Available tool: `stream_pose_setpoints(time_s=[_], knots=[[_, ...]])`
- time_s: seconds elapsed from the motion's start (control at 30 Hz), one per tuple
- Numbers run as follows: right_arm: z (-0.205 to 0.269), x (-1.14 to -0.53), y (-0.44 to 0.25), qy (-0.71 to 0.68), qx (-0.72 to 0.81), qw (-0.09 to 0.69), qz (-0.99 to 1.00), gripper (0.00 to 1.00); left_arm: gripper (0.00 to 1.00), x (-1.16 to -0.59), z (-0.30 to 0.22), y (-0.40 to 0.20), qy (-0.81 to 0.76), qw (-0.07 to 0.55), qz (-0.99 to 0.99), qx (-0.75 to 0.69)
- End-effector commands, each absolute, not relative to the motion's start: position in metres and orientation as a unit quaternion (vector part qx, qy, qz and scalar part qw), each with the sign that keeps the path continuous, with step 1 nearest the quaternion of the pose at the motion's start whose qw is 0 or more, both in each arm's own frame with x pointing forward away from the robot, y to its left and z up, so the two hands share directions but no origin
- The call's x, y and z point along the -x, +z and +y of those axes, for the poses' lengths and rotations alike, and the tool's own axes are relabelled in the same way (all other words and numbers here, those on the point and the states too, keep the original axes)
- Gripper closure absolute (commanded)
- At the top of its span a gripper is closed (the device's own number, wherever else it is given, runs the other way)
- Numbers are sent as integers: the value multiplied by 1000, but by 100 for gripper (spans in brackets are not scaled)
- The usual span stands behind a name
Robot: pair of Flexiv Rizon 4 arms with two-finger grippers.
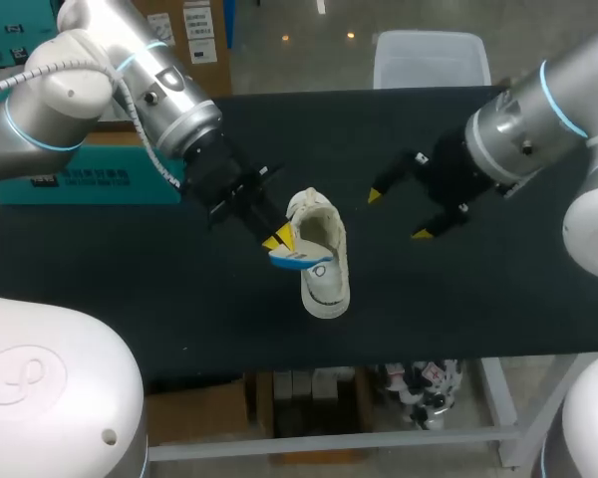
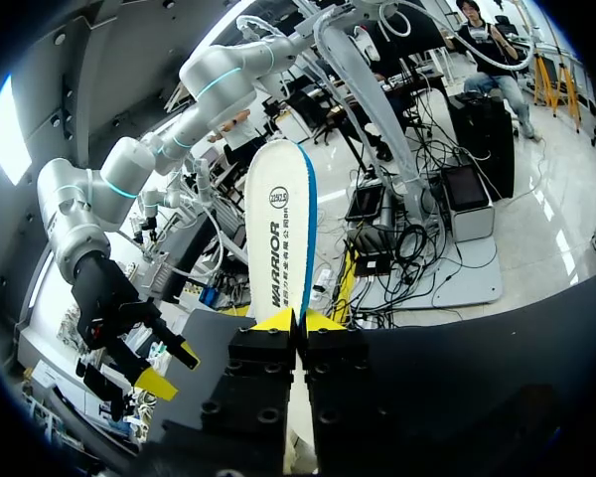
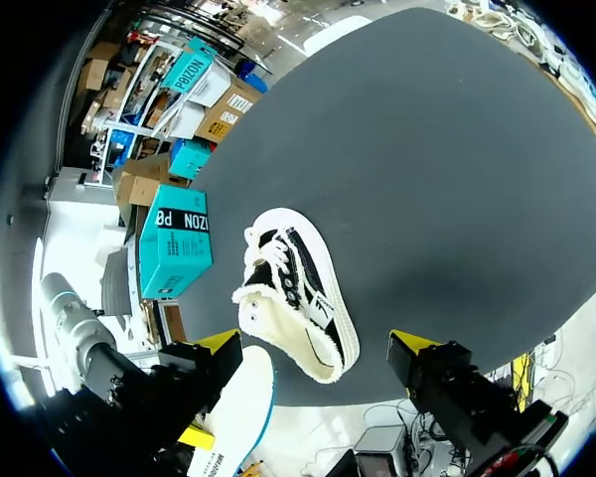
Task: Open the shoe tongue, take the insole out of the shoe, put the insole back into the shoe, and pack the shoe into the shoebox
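Left gripper (image 1: 278, 241) clenched on the insole (image 1: 297, 259) – both yellow-tipped fingers (image 2: 275, 320) pinch one end from two sides, as the left wrist view shows, and the rest stands out ahead of them, white face with a blue edge. Insole is out of the shoe (image 1: 321, 261), held at the left side of the shoe's opening; contact with the rim cannot be told. Shoe, white, rests near the middle of the black bench (image 1: 478, 299), opening upward, with white lacing showing in the right wrist view. Right gripper (image 1: 400, 212) hangs to the right of the shoe, apart from it – fingers spread wide, grasping nothing, and the shoe lies ahead of them.
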State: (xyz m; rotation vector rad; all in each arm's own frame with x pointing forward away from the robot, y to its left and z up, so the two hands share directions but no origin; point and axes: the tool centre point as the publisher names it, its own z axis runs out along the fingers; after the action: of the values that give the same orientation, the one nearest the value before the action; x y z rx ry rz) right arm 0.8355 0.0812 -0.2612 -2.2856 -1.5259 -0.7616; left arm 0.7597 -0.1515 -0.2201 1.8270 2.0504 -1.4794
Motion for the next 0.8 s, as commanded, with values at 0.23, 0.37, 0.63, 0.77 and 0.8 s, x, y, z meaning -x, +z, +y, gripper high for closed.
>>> stream_pose_setpoints(time_s=[0.23,0.37,0.63,0.77,0.8], knots=[[95,-851,-272,-267,823,216,-452,0,100,-755,-154,-225,-468,27,661,-586],[99,-850,-276,-259,842,271,-389,0,100,-753,-156,-234,-469,39,663,-582],[108,-843,-280,-238,849,332,-335,0,100,-749,-154,-249,-466,66,665,-579],[109,-840,-284,-228,854,346,-314,0,100,-751,-155,-255,-470,76,661,-580],[109,-839,-285,-230,851,357,-309,0,100,-751,-155,-256,-475,79,657,-580]])
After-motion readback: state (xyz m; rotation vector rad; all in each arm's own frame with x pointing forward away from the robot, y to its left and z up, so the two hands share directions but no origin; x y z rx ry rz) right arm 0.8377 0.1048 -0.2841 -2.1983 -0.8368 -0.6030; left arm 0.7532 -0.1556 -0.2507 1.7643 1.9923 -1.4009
